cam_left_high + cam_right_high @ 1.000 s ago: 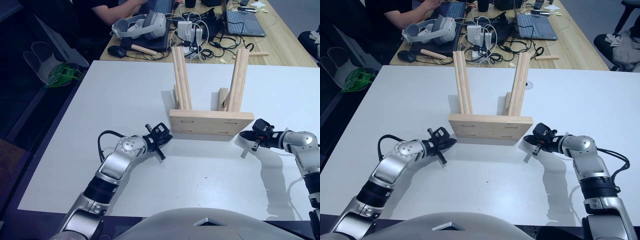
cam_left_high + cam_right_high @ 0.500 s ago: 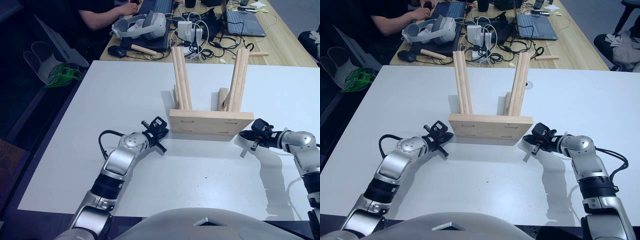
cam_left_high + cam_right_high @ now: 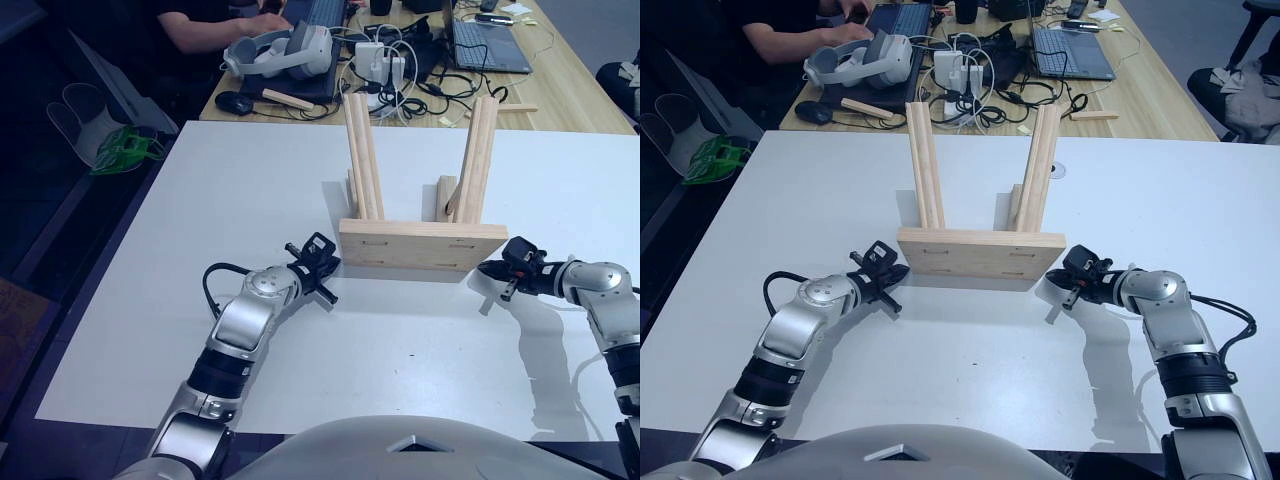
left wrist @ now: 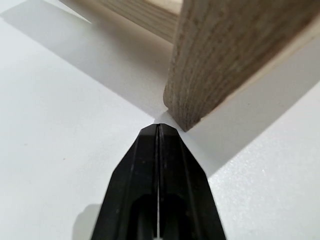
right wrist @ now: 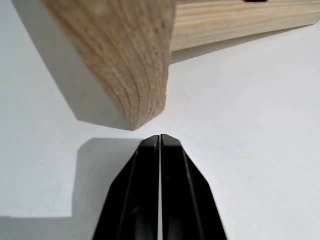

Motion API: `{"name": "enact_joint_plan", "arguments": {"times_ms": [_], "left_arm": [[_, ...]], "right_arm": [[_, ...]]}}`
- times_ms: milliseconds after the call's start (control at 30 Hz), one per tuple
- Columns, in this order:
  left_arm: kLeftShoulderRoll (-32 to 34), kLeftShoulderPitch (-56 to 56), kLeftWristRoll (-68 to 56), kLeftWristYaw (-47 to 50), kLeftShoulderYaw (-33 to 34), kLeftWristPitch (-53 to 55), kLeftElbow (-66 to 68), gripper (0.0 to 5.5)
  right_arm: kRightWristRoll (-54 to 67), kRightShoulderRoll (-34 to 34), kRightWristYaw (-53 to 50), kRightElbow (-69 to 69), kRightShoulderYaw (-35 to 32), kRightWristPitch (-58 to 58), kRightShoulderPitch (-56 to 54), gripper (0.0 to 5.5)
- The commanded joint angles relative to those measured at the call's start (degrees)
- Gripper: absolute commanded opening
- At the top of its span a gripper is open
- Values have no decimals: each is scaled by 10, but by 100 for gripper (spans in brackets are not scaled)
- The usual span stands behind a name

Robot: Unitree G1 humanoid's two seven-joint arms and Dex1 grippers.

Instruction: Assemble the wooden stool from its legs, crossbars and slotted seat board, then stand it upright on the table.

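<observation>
Beside the seat board (image 3: 423, 246), left pincer (image 3: 332, 266) (closed) has edged nearer.

Wrist views crop the seat board (image 4: 225, 55) to a single corner, while in the head views a crossbar (image 3: 445, 192) sits mostly hidden behind the legs pointing away.

No text, label, number or sign can be read anywhere here.

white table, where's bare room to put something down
Bare: the white table left of the stool lying on its side, and the near strip between the left gripper and right gripper. Crowded: around the stool's seat corners, where both grippers sit, and the wooden desk behind.
</observation>
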Motion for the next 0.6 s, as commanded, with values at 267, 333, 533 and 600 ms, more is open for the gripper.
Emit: {"name": "enact_joint_plan", "arguments": {"times_ms": [267,333,533,600], "left_arm": [[-12,0,-1,7,3,8,3,0],[-15,-2,-1,7,0,8,4,0],[-24,-6,1,11,-3,5,10,0],[-25,-6,1,12,-3,4,10,0]], "right_arm": [[77,28,29,16,-32,88,-23,4],[83,35,33,34,-33,97,-30,4],[61,38,28,68,-15,74,-45,4],[57,40,26,74,-14,67,-49,4]]}}
